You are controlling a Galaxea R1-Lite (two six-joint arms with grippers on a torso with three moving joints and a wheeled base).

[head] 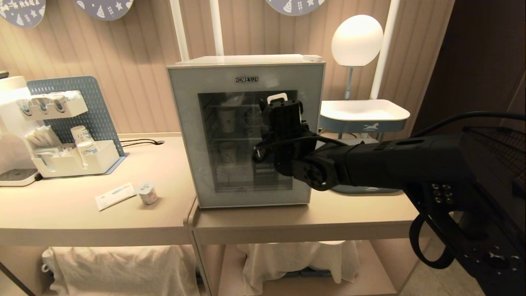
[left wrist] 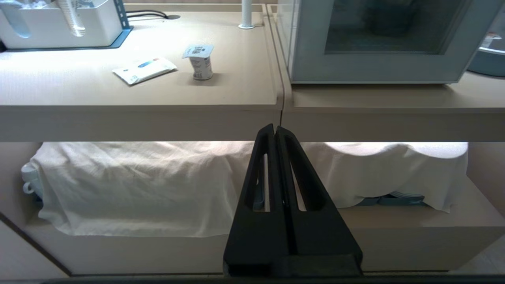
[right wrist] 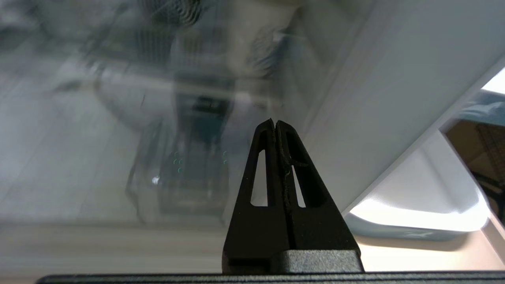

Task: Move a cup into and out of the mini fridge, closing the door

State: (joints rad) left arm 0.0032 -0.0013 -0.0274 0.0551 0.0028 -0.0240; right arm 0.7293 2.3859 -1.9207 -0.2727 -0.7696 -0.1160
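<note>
- While the door (head: pixel 245 135) of the mini fridge (head: pixel 246 61) sits closed on the desk (head: pixel 304 218), the right gripper (right wrist: pixel 275 123) is up in front of its glass, near the R edge, clenched, empty.
- Cup (head: pixel 147 193) upright on desk, L of fridge, beside a flat white packet (head: pixel 115 196).
- Left gripper (left wrist: pixel 276 129) low, below desk edge, clenched, empty.

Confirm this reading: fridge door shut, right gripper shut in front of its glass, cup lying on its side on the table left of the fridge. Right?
Wrong on one point: the cup stands upright, as the left wrist view shows. The door is shut and the right gripper is shut before its glass.
</note>
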